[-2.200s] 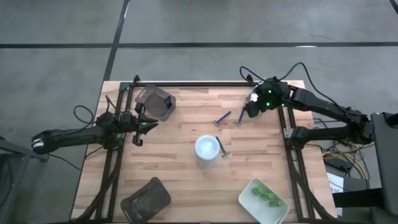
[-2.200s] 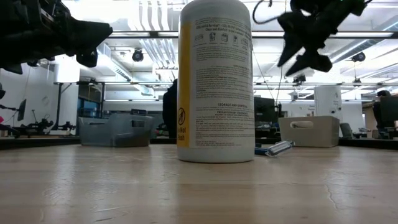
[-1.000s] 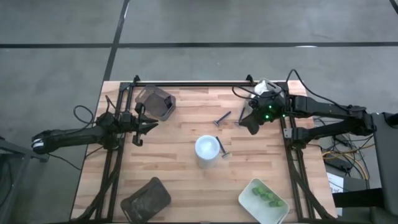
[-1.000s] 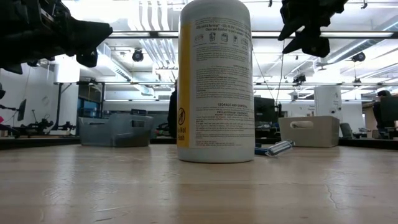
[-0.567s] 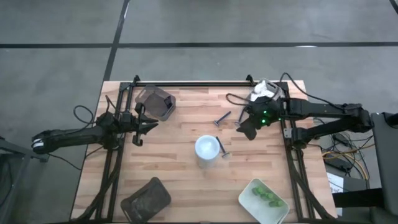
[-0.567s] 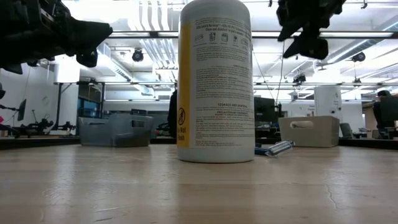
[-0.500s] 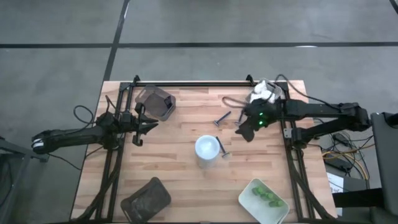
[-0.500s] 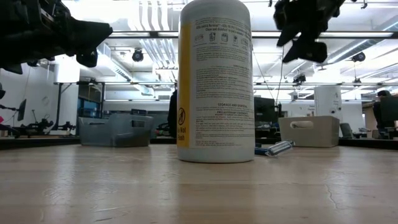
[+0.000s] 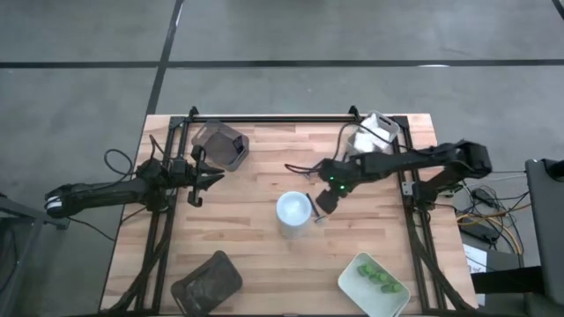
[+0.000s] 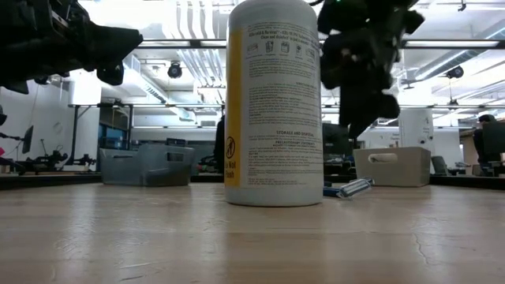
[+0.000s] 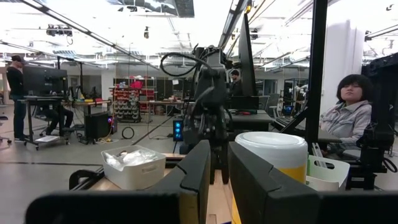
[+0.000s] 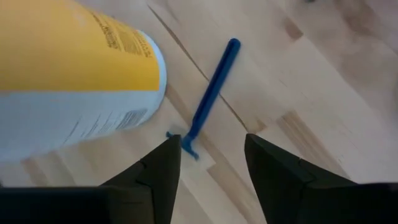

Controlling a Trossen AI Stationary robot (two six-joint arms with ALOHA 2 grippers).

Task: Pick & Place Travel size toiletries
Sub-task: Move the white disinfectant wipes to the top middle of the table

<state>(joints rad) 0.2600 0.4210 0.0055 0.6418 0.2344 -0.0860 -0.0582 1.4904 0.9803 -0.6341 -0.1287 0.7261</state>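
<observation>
High view: wooden table (image 9: pixel 256 255) with both arms over it. Right arm reaches from the right edge toward the middle, its gripper (image 9: pixel 322 202) hanging just beside the white-capped yellow bottle (image 9: pixel 293 210), which stands upright near the table's centre. Left arm waits at the left edge, gripper (image 9: pixel 196 180) near the far-left dark tray (image 9: pixel 220 145); its fingers stand a narrow gap apart in the left wrist view and hold nothing. A second dark tray (image 9: pixel 207 280) sits at the near-left corner, contents too dim to read. A pale tray (image 9: pixel 372 282) at the near-right corner holds small green pieces (image 9: pixel 375 276). Another pale tray (image 9: pixel 375 132) at the far-right corner holds white packets (image 11: pixel 129 158), seen in the left wrist view. Right wrist view: right gripper's fingers (image 12: pixel 155 174) are partly open and empty, poised above a blue-handled razor (image 12: pixel 209 100) that lies flat on the wood; the razor's head end lies between the fingertips, close beside the base of the bottle. Low view: bottle fills the centre, the right gripper dark above and just to its side, the razor on the table behind the bottle. Cannot tell whether the fingers touch the table. A seated person (image 11: pixel 348 118) shows in the room beyond, in the left wrist view.
</observation>
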